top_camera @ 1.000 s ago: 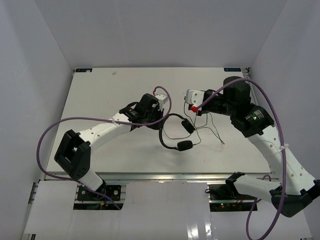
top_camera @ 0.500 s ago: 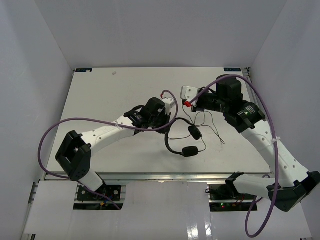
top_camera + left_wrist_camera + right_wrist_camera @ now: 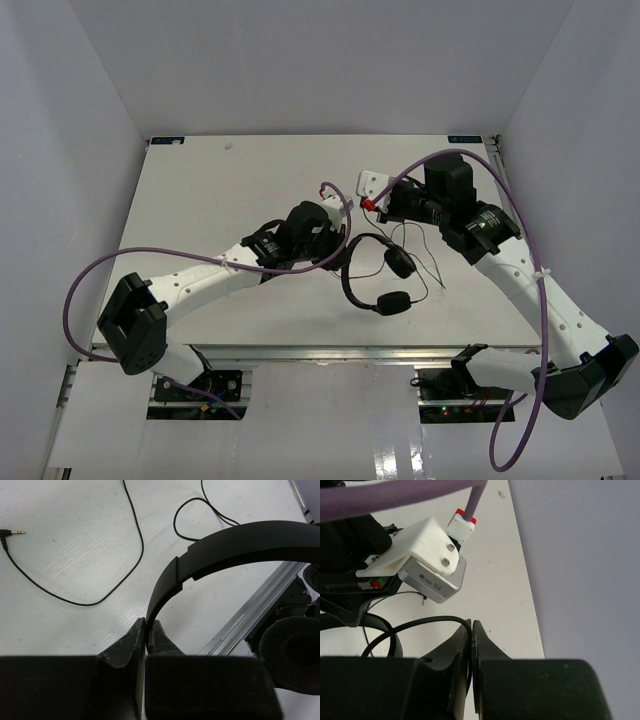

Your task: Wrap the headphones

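Note:
The black headphones (image 3: 352, 283) hang over the table centre, with two round earcups (image 3: 399, 262) below the thin headband. My left gripper (image 3: 341, 236) is shut on the middle of the headband (image 3: 235, 545), pinched between the fingertips (image 3: 146, 630). One padded earcup (image 3: 290, 652) hangs at the right. The thin black cord (image 3: 135, 545) lies in loops on the table and ends in a plug (image 3: 15, 532). My right gripper (image 3: 392, 212) is shut on the cord (image 3: 420, 625), which enters between its tips (image 3: 471, 625).
A silver camera block on a white mount (image 3: 432, 575) with a purple cable (image 3: 395, 492) sits close above my right fingers. The table's back edge and grey wall (image 3: 580, 580) are near. The metal front rail (image 3: 255, 612) runs under the headband.

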